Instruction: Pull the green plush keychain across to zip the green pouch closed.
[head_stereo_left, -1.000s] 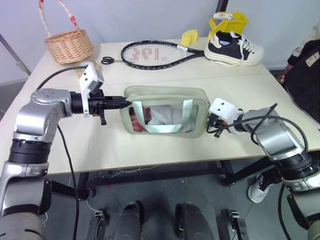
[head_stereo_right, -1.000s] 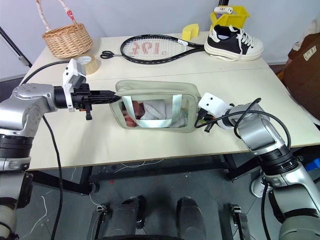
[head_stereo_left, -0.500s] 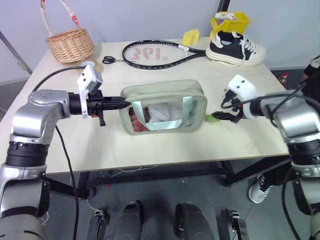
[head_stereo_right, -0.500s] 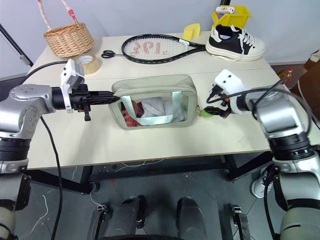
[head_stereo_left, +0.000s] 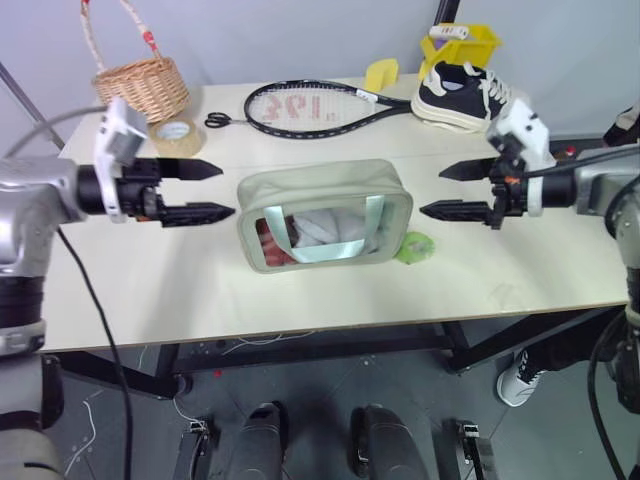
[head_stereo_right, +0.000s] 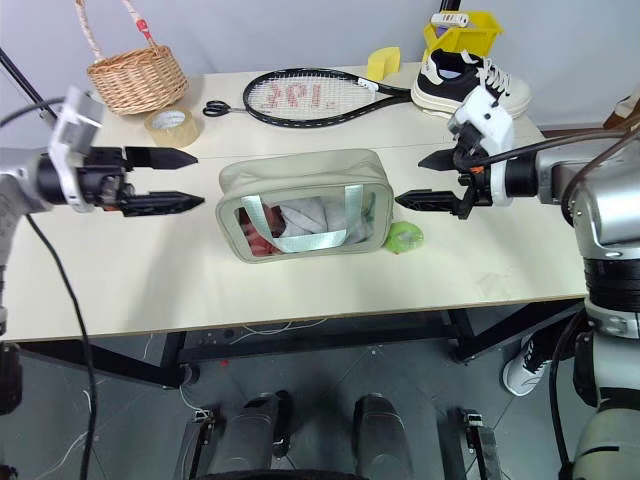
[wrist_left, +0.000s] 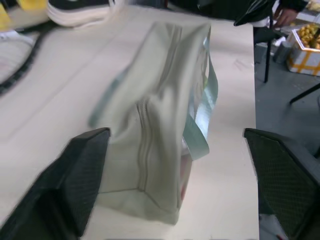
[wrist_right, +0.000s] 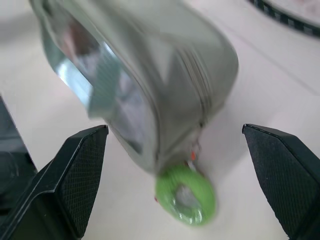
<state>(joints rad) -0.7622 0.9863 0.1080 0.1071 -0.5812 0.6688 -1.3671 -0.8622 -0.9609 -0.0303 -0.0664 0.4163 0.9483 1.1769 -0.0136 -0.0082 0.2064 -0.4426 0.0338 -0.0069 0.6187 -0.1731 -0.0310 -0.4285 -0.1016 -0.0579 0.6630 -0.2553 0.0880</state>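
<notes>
The pouch (head_stereo_right: 303, 205) is flanked by both open grippers (head_stereo_right: 172, 180) (head_stereo_right: 424, 180); the keychain (head_stereo_right: 404, 236) is seen at its right end.

The green pouch (wrist_right: 150, 85) looks smeary in the right wrist view, so its zipper line is hard to follow there. The green plush keychain (wrist_right: 186, 195) is fuzzy too, and its little marks cannot be made out. In the left wrist view the far end of the pouch is soft, and the shoe (wrist_left: 75, 10) is cut off by the edge. The things inside the pouch window (head_stereo_left: 320, 232) are a red and white jumble, too unclear to name.
</notes>
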